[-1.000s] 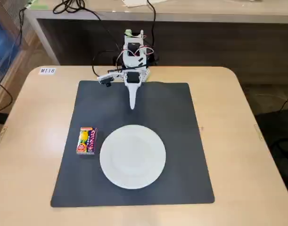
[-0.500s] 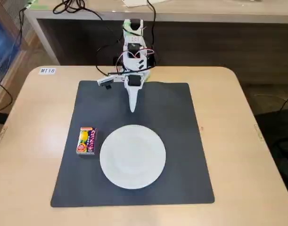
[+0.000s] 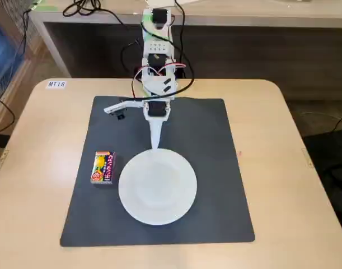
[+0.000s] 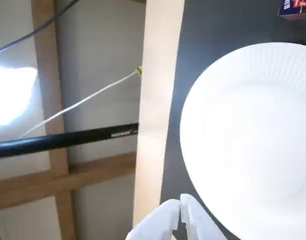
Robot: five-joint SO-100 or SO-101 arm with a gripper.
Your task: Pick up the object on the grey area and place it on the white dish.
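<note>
The snack packet (image 3: 103,167), purple-pink with a yellow centre, lies flat on the dark grey mat (image 3: 215,168), just left of the white dish (image 3: 157,186) in the fixed view. In the wrist view only its corner (image 4: 297,8) shows at the top right, beyond the dish (image 4: 253,135). My gripper (image 3: 155,144) hangs over the mat at the dish's far rim, apart from the packet. Its white fingers (image 4: 168,217) are pressed together and hold nothing; the tips show at the bottom of the wrist view (image 4: 180,204).
The mat lies on a light wooden table (image 3: 305,185) with a small label (image 3: 56,84) at its back left corner. Cables (image 3: 81,7) and a shelf stand behind the arm's base. A black rod (image 4: 67,139) and a white cord show past the table edge.
</note>
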